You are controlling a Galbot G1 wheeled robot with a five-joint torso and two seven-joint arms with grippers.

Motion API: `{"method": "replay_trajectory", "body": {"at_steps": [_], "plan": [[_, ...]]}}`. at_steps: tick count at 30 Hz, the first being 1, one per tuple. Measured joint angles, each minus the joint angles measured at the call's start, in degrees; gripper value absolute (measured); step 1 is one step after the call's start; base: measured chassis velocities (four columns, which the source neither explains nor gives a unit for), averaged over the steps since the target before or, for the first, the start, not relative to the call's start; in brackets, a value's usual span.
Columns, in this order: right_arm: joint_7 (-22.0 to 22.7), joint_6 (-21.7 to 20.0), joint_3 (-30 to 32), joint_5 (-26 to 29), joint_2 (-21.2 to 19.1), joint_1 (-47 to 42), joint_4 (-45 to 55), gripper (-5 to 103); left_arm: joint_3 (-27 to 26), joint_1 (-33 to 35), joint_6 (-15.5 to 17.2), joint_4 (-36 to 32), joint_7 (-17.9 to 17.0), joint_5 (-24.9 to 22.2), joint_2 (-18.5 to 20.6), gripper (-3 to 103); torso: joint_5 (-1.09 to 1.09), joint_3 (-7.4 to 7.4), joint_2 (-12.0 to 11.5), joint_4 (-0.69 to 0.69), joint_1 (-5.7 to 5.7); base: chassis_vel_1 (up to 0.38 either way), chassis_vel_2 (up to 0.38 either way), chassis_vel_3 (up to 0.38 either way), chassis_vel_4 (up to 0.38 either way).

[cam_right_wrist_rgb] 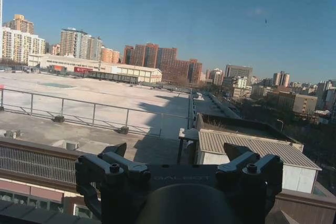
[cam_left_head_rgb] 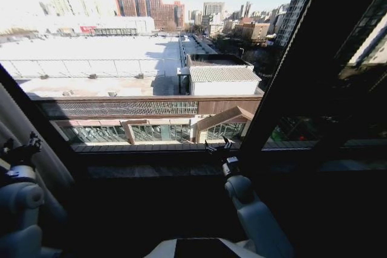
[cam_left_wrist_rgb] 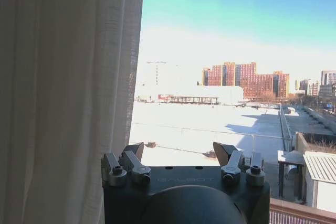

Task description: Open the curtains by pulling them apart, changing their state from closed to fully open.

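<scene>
The curtains (cam_left_wrist_rgb: pixel 63 93) are seen gathered at the window's left edge, pleats running vertically; in the head view a pale panel (cam_left_head_rgb: pixel 24 137) hangs at the far left beside the dark window frame (cam_left_head_rgb: pixel 302 77). The glass is uncovered across the middle, w/ rooftops (cam_right_wrist_rgb: pixel 105 98) visible outside. The left gripper (cam_left_wrist_rgb: pixel 181 163) is held just beside the fabric's inner edge, fingers spread, nothing gripped; it is the nearer arm. The right gripper (cam_right_wrist_rgb: pixel 178 169) is raised toward the sill (cam_left_head_rgb: pixel 157 170) at centre, jaws apart, empty, well apart from any fabric. Judged: left panel looks nearly fully drawn; room to push further left is small. Right-hand panel can't be made out.
</scene>
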Motion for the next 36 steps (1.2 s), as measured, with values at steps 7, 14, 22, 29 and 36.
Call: {"method": "replay_trajectory", "body": {"at_steps": [7,14,22,29,36], "plan": [[0.2,0.1,0.1,-0.1,1.1,0.0,-0.2,100,6.8,2.8,-1.0,-4.4,3.8,3.1,-2.2,98,0.00,0.00,0.0,0.00,0.00,0.000,0.000,0.000,0.000],[0.7,-4.4,0.8,0.2,1.2,0.6,2.0,100,8.1,1.5,-5.6,-1.4,8.4,4.8,-1.2,100,-0.02,0.00,0.0,0.00,0.00,0.000,0.000,0.000,0.000],[1.3,-6.5,2.1,0.7,0.6,0.6,3.5,100,8.5,1.2,-7.0,0.1,12.2,6.3,-1.6,100,-0.02,0.00,0.0,0.00,0.00,0.000,0.000,0.000,0.000],[2.1,-7.8,2.5,1.1,0.8,0.6,4.2,100,7.8,1.8,-8.8,1.1,16.0,6.7,-2.1,100,-0.02,0.00,0.0,0.00,0.00,-0.091,-0.088,0.102,0.092],[3.3,-10.0,4.1,3.0,1.0,1.6,5.5,100,8.0,2.9,-9.9,1.2,18.0,7.6,-2.8,100,-0.02,0.00,0.0,0.00,0.00,-0.221,-0.218,0.218,0.214]]}}
